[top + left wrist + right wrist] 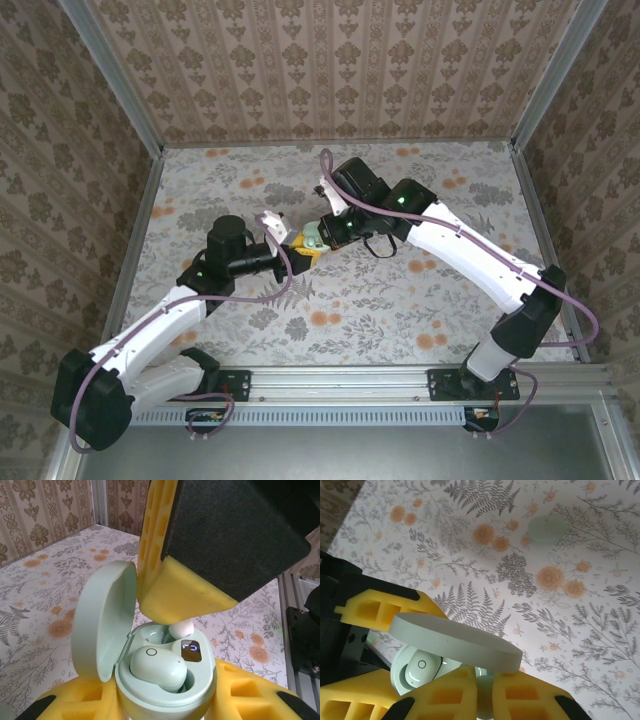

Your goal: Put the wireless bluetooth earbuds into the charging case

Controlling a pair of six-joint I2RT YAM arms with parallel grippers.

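Halfway through, the left gripper (165, 706) clamps the open case (205, 680) at lower centre of its wrist view, first earbud (157, 665) seated. The right gripper (487, 692) pinches the second earbud (181, 628) above the rear slot. The next move likely calls for a straight press, then release.

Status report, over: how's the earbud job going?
Left gripper shut on charging case, lid open. First earbud seated. Right gripper shut on second earbud at its slot. Nothing blocking.
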